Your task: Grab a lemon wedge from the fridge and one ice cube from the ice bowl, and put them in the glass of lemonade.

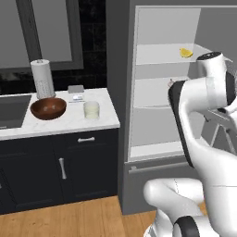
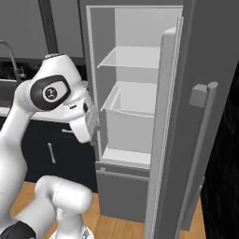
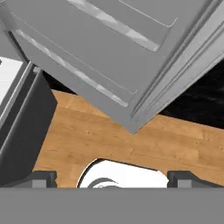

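Fridge [image 1: 159, 115] door is swung fully open, so the shelves are reachable; in the right base view the door [image 2: 196, 116] stands edge-on at the right with its bar handle facing out.

Lemon wedge [image 1: 186, 53] sits on the upper shelf, toward the right side, nothing beside it. Not picked up yet.

Gripper [image 3: 111, 178] has its 2 fingertips wide apart and nothing between them. The hand view looks down at the wood floor [image 3: 131, 135] and the underside edge of the open door, so the hand points downward and away from the shelves. My read: it sits low by the door, not yet lined up on the shelf.

Counter [image 1: 69, 120] to the left of the fridge carries the drop-off set: ice bowl [image 1: 48, 108], glass of lemonade [image 1: 91, 109] just right of it, paper towel roll [image 1: 42, 78] behind the bowl. Bowl and glass are near each other but apart, which keeps the ice transfer short.

Next move, as I judge it: lift and tilt the hand up to the upper shelf, approach the wedge from the front. The wedge is tiny, so centring matters; a sloppy close could push it back on the shelf.
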### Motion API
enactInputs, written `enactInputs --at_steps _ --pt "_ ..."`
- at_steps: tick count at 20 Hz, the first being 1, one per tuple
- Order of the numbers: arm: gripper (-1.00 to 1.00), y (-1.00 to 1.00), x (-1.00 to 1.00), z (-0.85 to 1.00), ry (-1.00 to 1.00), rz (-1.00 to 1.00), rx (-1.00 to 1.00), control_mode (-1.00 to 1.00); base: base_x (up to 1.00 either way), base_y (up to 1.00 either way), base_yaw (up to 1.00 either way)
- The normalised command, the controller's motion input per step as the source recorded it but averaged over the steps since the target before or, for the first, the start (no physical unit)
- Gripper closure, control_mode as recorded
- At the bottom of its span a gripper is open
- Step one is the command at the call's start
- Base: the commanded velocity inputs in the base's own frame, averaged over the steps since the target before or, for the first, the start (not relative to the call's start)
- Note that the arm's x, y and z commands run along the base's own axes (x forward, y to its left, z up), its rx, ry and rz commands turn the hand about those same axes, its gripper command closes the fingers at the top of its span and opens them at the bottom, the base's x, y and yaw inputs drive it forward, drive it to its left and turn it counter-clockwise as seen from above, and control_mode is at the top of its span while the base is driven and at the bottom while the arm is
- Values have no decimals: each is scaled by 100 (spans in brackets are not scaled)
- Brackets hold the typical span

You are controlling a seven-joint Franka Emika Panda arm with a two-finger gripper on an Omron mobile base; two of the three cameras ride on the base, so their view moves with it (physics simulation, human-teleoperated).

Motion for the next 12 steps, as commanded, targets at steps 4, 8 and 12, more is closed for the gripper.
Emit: enactInputs --at_steps 4,8,12 --pt "-100 61 13 -32 8 69 43 -100 0 0 0" --pt "-100 28 15 -49 -18 65 37 -100 0 0 0" --pt "-100 -6 2 -4 -51 25 2 -100 0 0 0"
